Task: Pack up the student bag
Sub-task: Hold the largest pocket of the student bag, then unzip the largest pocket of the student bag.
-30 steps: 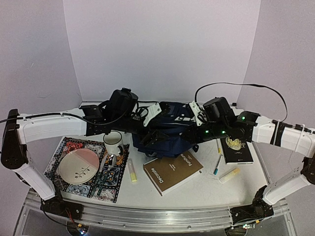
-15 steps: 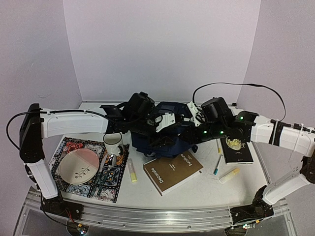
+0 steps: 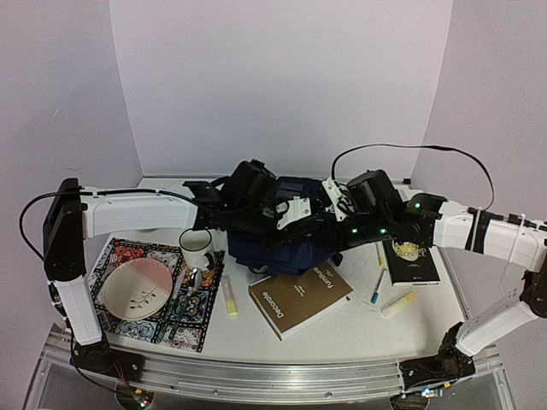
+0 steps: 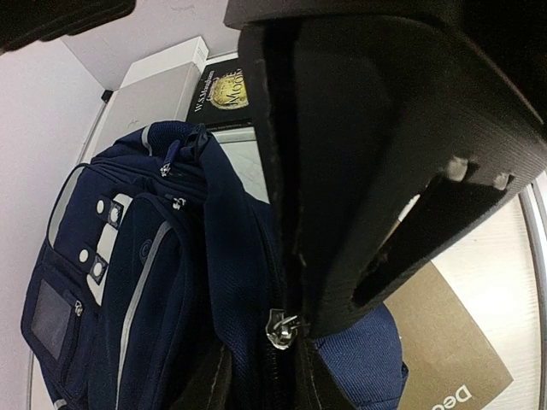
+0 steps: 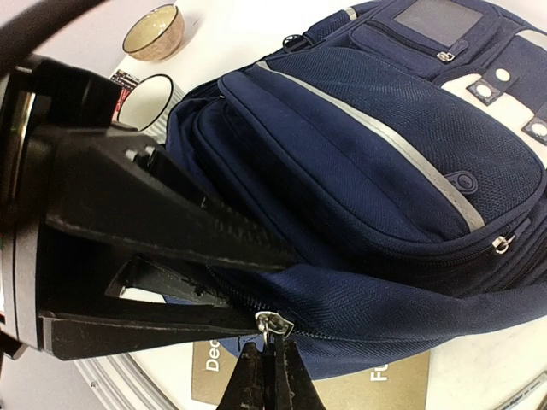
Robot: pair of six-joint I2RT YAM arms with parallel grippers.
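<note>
- The backpack [image 3: 272,253] is lying mid-table [image 3: 342,333], just behind the brown book [image 3: 299,299].
- The right gripper [image 5: 272,363] is pinching the zipper pull [image 5: 272,323], with its tips closed on it.
- The left gripper [image 5: 275,290] is straddling the fabric beside that pull. I cannot tell whether it is clamping.
- The zipper is probably being opened. The left should be anchoring the fabric firmly while the right is drawing the pull along the teeth, not lifting it away.

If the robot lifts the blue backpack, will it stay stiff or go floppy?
Probably floppy: the student bag is soft fabric, visibly creasing around its zipper pull. It likely slides rather than rolls, since it lies broad on the table.
</note>
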